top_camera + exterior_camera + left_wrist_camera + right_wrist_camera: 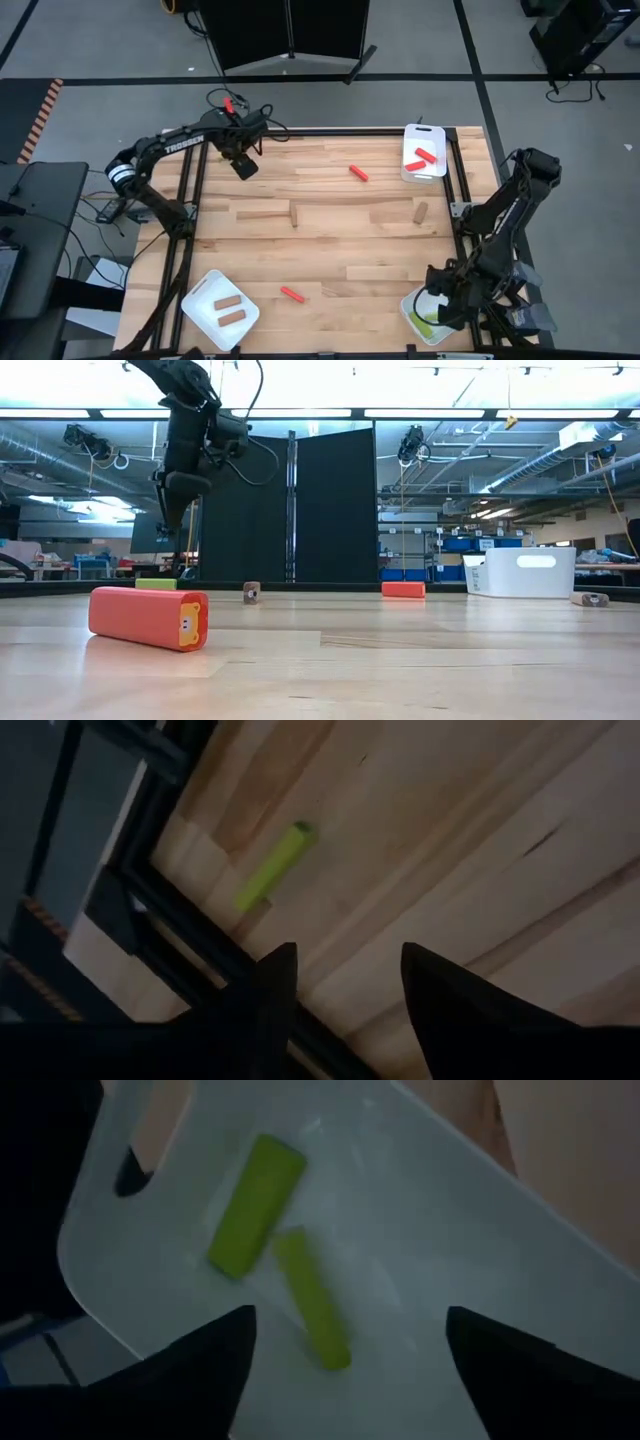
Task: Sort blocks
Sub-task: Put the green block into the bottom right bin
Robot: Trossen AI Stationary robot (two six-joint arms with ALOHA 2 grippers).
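Observation:
My left gripper (243, 166) hangs open above the table's far left part. In its wrist view (345, 955) a yellow-green block (275, 867) lies flat on the wood ahead of the fingers, close to the dark frame rail. My right gripper (437, 300) is open over the near-right white tray (418, 318). In the right wrist view (350, 1315) two yellow-green blocks (256, 1205) (312, 1300) lie in that tray (480, 1230). Loose on the table lie red blocks (358, 173) (292, 294) and brown blocks (294, 215) (420, 211).
The far-right tray (424, 170) holds red blocks (424, 155). Two brown blocks (228, 308) lie in the near-left tray (200, 300). A black frame rail (190, 200) runs along the table's left and right edges. In the low view a red block (148, 617) lies near the camera.

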